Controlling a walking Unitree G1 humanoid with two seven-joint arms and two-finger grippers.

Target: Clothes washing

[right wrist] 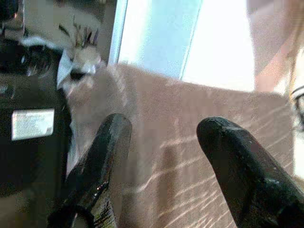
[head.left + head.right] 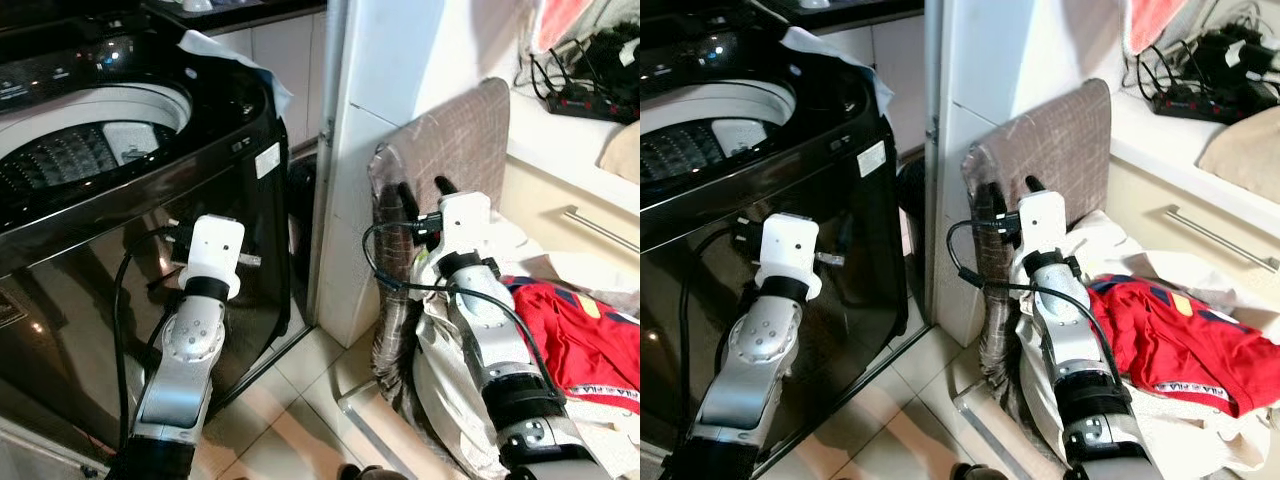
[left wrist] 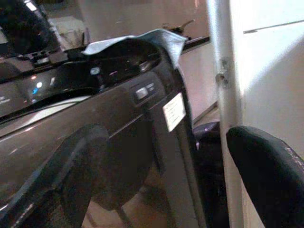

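A black top-loading washing machine (image 2: 150,200) stands on the left with its drum (image 2: 80,150) uncovered. A light blue cloth (image 2: 235,55) lies on its back corner. My left gripper (image 3: 166,175) is open and empty, held close to the machine's glossy front wall. A chair with a brown checked backrest stands on the right. My right gripper (image 2: 426,192) is open just in front of that backrest, fingers pointing up, nothing between them. A red garment (image 2: 570,340) lies on a white fabric heap (image 2: 450,400) beside my right arm.
A white cabinet panel (image 2: 390,100) rises between the washer and the brown backrest. A power strip with tangled cables (image 2: 590,95) sits on the counter at the back right, above a drawer handle (image 2: 600,230). Tiled floor (image 2: 300,400) shows between my arms.
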